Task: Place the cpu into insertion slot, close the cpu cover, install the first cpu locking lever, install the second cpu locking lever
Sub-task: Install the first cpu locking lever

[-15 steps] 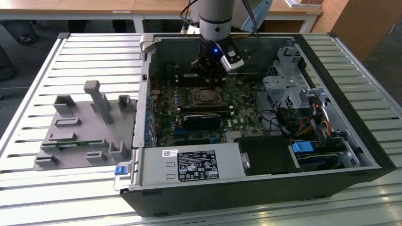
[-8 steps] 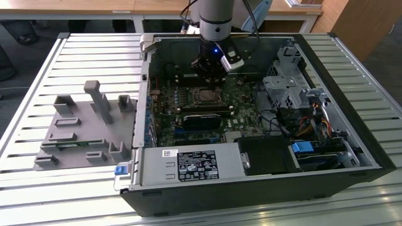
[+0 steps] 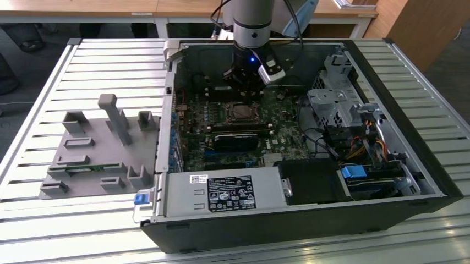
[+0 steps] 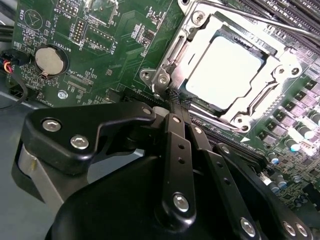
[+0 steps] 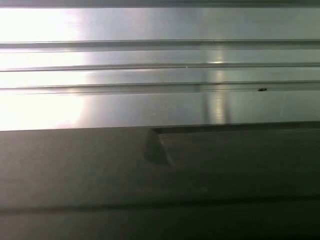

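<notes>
Inside the open case (image 3: 411, 165), the gripper (image 4: 174, 99) hangs with fingers (image 4: 175, 150) pressed together, their tips at the corner of the cover (image 4: 272, 82). Upper right of the second wrist view, the cpu (image 4: 227, 70) sits in the slot (image 4: 200, 40), cover down over it. Centre of the exterior view, the gripper (image 3: 242, 88) stands just above the slot (image 3: 240, 112).

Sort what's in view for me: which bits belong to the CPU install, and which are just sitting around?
Belonging to the job:
- cpu, seated in the insertion slot
- cpu cover, down around the chip
- locking lever, a thin rod beside the socket
- gripper, fingertips together at the socket's corner

Lying about:
- coin cell battery
- power supply
- grey fixture block
- drive cage
</notes>
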